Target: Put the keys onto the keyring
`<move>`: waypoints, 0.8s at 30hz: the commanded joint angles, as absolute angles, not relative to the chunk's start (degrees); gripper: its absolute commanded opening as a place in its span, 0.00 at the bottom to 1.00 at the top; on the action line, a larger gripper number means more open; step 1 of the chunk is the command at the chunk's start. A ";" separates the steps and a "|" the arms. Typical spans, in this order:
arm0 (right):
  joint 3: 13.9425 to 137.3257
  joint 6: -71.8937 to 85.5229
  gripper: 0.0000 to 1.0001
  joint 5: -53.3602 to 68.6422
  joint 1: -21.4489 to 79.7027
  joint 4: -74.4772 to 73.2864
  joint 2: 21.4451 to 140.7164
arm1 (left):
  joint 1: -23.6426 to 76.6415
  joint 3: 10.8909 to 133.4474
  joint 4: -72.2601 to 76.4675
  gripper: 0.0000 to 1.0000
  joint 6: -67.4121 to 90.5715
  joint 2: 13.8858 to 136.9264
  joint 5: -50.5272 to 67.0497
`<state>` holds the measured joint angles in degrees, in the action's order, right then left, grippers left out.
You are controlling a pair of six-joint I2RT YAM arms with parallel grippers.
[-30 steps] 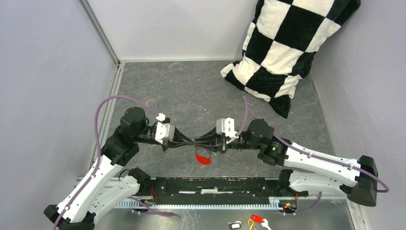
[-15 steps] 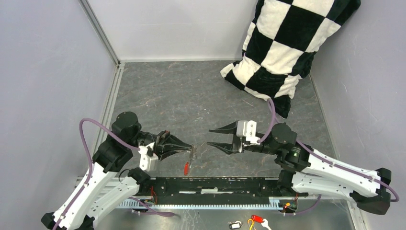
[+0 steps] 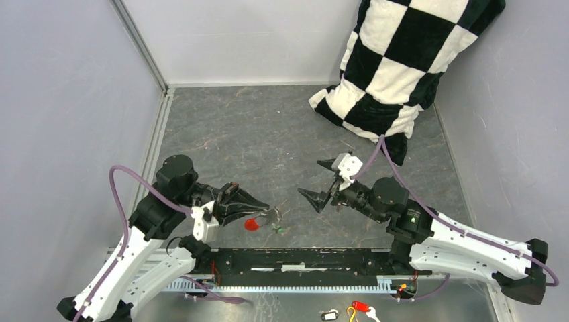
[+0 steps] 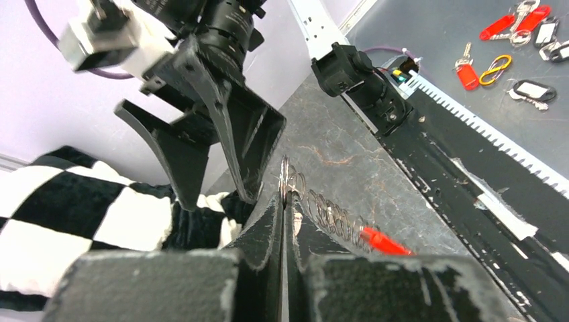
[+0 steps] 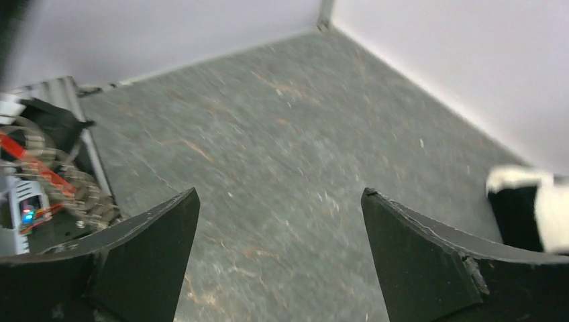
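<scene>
Left jaws: the left gripper (image 3: 267,210) is clenched tight on one end of the keyring (image 3: 273,216), a thin silvery-grey chain of small wire loops.
Right jaws: the right gripper (image 3: 318,180) is released, its black fingers spread wide with nothing between them.
Grippers: we count two, tips facing each other across a gap.
Keyring count: one.
Keys count: we make out one, a long red plastic key (image 3: 251,225). We cannot pick out a dark metal one.
Keyring place: at the left fingertips, over the grey stone-patterned table (image 3: 255,127), near its front edge, well apart from the right gripper.
Keyring axis: in the left wrist view we see it run slantwise from the fingertips to the red key.
Red key direction: its long axis carries on the chain's line, free end pointing away from the fingertips.
Elsewhere: one black-and-white checkered cushion (image 3: 396,67) leans in the far right corner.
</scene>
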<state>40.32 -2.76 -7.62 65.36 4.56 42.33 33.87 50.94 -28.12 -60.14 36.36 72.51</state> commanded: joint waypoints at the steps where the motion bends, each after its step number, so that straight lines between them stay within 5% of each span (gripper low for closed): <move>1: 37.29 6.72 0.98 -18.59 61.94 -1.17 42.56 | 33.94 50.76 -20.37 0.02 -41.40 37.52 69.80; 7: 32.10 15.12 0.98 -21.15 52.91 -12.05 47.84 | 33.95 46.13 -11.24 0.02 -20.19 38.19 62.24; 18: 20.40 10.04 0.66 -17.06 45.36 -4.19 51.31 | 33.93 43.07 -9.93 0.02 -16.02 36.13 60.56; 24: 23.68 -6.06 0.61 3.14 33.71 -2.13 57.42 | 33.99 43.14 -10.81 0.02 -16.57 36.73 62.20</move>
